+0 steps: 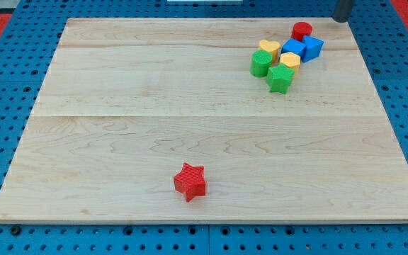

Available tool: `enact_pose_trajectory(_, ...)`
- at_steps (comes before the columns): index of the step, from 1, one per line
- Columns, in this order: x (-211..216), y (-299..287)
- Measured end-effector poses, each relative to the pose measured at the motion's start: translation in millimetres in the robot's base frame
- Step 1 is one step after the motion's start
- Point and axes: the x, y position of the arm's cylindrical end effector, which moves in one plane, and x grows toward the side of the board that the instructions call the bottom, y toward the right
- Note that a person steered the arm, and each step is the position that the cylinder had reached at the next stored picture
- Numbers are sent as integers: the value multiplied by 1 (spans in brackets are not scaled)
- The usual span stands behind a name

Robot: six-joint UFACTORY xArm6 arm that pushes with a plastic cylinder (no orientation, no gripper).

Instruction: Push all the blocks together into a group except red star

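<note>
Hovering at top-right edge, my tip (343, 19) sits just right of red cylinder (302, 30); no hand to open/close, just a rod. Cylinder, blue blocks (302, 48), yellow heart and hexagon, green blocks (280, 78) clustered; red star (190, 181) alone, bottom-centre of wooden board (119, 127).

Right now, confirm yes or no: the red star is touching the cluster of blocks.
No. The red star sits alone near the view's bottom, far apart from the cluster at the view's top right.
</note>
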Motion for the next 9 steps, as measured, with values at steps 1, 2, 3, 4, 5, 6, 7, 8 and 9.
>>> enact_pose_trajectory(1, 4, -81)
enact_pose_trajectory(2, 39, -116)
enact_pose_trajectory(3, 34, -126)
enact_pose_trajectory(4, 10, -112)
enact_pose_trajectory(5, 61, -2)
enact_pose_trajectory(6, 108, 18)
enact_pose_trajectory(7, 91, -45)
enact_pose_trajectory(8, 87, -85)
enact_pose_trajectory(9, 83, -71)
